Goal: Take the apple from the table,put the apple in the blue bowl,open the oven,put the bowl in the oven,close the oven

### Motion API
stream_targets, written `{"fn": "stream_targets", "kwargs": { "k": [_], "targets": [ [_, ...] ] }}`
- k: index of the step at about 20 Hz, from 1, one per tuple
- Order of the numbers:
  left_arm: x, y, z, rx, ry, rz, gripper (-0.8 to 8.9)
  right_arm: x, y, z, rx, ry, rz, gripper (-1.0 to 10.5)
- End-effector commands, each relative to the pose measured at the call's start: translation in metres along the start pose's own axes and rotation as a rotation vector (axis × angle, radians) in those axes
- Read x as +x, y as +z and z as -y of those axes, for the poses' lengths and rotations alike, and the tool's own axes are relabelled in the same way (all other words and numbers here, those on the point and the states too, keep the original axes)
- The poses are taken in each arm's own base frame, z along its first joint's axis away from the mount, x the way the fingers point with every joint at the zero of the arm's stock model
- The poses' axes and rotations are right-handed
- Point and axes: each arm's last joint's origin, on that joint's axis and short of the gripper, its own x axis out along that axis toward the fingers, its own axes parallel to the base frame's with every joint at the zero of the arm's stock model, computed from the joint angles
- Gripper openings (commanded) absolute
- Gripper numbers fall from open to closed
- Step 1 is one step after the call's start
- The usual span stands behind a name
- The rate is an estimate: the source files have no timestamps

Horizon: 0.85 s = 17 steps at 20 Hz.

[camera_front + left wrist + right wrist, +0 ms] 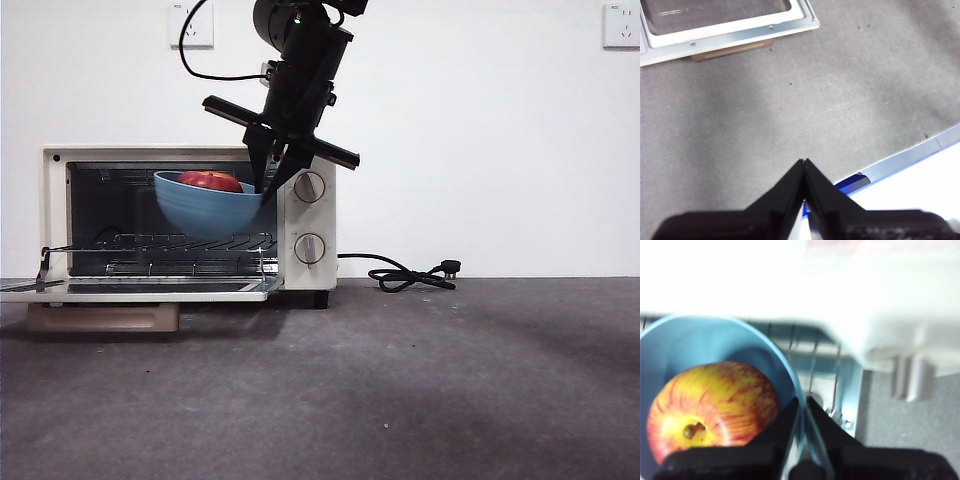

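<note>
Oven [190, 225], cream-white and boxy, door [140, 288] dropped flat over the mottled grey table [420, 380]; matte blue bowl [205, 205] hangs at the cavity's mouth just above the wire rack [170, 242], round red-yellow streaked apple [712, 412] sitting in it. Right gripper [801, 405] pinches the bowl's thin rim, one jaw inside, one outside; best lowered level until the base rests on the rack, then released. Left gripper [804, 167] waits over bare table, jaws pressed together, holding nothing.
</note>
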Motion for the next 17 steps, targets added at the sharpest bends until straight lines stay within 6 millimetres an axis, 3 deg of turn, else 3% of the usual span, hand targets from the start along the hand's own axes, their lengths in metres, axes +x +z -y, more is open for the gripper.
{"fn": "stream_targets", "kwargs": {
  "k": [1,17],
  "targets": [
    [0.000,-0.001,0.000,-0.004,0.001,0.002,-0.05,0.009,0.001,-0.001,0.042,0.004,0.022,-0.1],
    [0.000,-0.001,0.000,-0.004,0.001,0.002,-0.05,0.023,0.005,0.006,0.091,-0.014,0.068,-0.1]
  ]
}}
